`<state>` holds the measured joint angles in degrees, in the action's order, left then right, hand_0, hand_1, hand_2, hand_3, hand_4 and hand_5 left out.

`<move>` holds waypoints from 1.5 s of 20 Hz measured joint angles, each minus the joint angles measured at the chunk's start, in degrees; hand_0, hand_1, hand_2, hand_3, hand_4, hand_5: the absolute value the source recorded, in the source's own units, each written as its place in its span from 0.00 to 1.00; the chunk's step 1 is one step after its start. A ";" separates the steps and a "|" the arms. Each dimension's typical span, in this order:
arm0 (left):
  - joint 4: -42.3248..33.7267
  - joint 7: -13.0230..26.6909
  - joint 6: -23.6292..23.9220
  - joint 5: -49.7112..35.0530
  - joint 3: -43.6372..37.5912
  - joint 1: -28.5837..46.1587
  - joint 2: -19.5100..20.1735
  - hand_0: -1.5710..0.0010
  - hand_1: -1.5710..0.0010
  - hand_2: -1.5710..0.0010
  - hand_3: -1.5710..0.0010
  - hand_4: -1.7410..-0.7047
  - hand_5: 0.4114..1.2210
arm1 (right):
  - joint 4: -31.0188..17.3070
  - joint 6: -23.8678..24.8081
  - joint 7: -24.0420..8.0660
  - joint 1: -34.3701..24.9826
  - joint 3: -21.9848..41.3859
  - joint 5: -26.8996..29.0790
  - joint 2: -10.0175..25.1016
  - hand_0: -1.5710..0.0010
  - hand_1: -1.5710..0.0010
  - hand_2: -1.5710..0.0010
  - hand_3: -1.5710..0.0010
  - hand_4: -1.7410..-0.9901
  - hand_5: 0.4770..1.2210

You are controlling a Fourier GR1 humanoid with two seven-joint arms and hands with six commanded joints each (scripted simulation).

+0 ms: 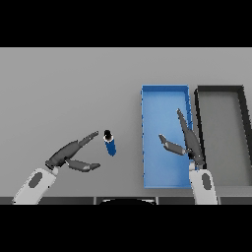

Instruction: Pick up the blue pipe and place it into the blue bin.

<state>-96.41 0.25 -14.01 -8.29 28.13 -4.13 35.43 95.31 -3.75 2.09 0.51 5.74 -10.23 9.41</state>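
Observation:
A short blue pipe (110,143) with a dark end stands on the grey table, left of the blue bin (166,95). My left hand (69,154) is just left of the pipe, open, its fingers stretched toward it and its thumb spread below; it does not touch the pipe. My right hand (189,141) hovers over the right part of the blue bin, open, fingers straight and pointing away, thumb sticking out to the left. Nothing lies in the bin.
A dark bin (220,90) with a grey floor stands right beside the blue bin, at the table's right edge.

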 measured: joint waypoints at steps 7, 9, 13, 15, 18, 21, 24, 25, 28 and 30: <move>7.51 -1.47 2.66 4.06 3.16 -4.44 -9.69 1.00 1.00 1.00 1.00 0.59 0.09 | 0.20 -0.07 0.80 1.55 0.08 0.60 -0.91 1.00 1.00 1.00 1.00 0.71 0.10; 10.22 -1.88 2.95 4.20 3.21 -5.69 -11.88 1.00 1.00 1.00 1.00 0.59 0.10 | -0.89 0.43 -0.32 0.34 -0.06 0.39 -1.33 1.00 1.00 1.00 1.00 0.71 0.10; 14.82 -2.55 3.78 3.79 2.74 -6.95 -15.63 1.00 1.00 1.00 1.00 0.60 0.10 | -0.14 -0.12 0.53 1.80 0.08 0.80 -1.26 1.00 1.00 1.00 1.00 0.72 0.10; 17.16 -4.10 5.90 6.61 3.49 -7.87 -17.44 1.00 1.00 1.00 1.00 0.62 0.12 | -1.20 -0.01 0.96 1.30 -0.34 0.92 -1.22 1.00 1.00 1.00 1.00 0.72 0.09; 19.13 -6.93 5.30 5.38 3.09 -8.78 -19.60 1.00 1.00 0.94 0.97 0.58 0.19 | -0.38 -0.09 0.50 1.20 -0.45 0.73 -0.51 1.00 1.00 1.00 1.00 0.74 0.10; 20.64 -6.78 3.49 1.77 2.13 -8.95 -21.97 0.97 0.84 0.73 0.78 0.46 0.33 | -0.58 -0.18 1.08 1.50 -0.83 0.85 -0.09 1.00 1.00 1.00 1.00 0.73 0.11; 21.02 -7.40 3.26 -0.06 2.00 -8.44 -24.33 0.59 0.47 0.40 0.42 0.28 0.65 | -0.07 -0.10 0.94 1.53 -0.84 0.97 -0.17 1.00 1.00 1.00 1.00 0.73 0.11; 20.49 -7.90 3.64 0.63 2.32 -7.93 -24.58 0.47 0.38 0.32 0.35 0.23 0.72 | -0.25 0.04 0.35 1.07 -0.67 0.93 -0.55 1.00 1.00 1.00 1.00 0.74 0.11; 20.50 -7.71 3.58 0.56 2.68 -8.45 -25.22 0.24 0.19 0.17 0.20 0.12 0.86 | -0.24 -0.02 1.06 2.13 -0.07 0.26 -0.73 1.00 1.00 1.00 1.00 0.75 0.11; 19.26 -7.80 4.21 1.63 3.70 -7.71 -24.30 0.15 0.12 0.11 0.13 0.17 0.91 | -0.68 0.27 0.68 1.37 -0.57 0.29 -0.42 1.00 1.00 1.00 1.00 0.75 0.11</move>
<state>-77.15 -7.55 -9.80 -6.66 31.82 -11.84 11.14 94.63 -3.48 2.77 1.88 5.18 -9.94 8.99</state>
